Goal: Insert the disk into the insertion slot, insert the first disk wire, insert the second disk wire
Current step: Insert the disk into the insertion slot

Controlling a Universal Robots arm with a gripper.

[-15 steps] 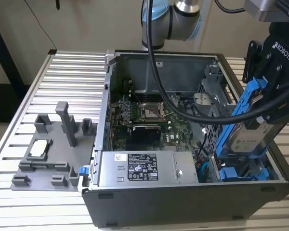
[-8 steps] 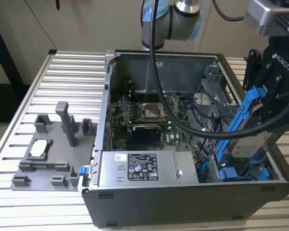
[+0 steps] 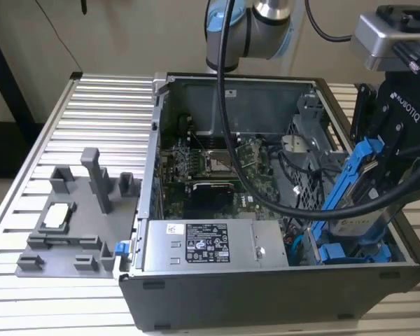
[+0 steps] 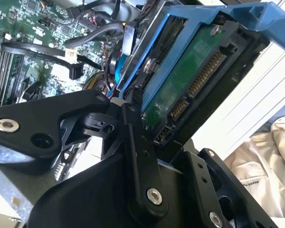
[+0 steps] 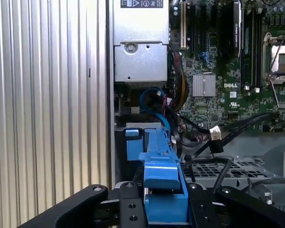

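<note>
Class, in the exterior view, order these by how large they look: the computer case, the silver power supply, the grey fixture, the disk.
1. computer case
2. grey fixture
3. silver power supply
4. disk, partly hidden by the gripper, so its rank is unsure.

disk (image 3: 348,183): glossy blue plastic frame; table (image 3: 91,105): ribbed matt metal.

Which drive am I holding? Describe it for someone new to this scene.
Find the open computer case on the slatted table; at its end on the exterior view's right, the gripper grips the disk. It is tilted, blue-framed, raised above the case floor, unlike the other blue carrier seated low beneath it.
</note>
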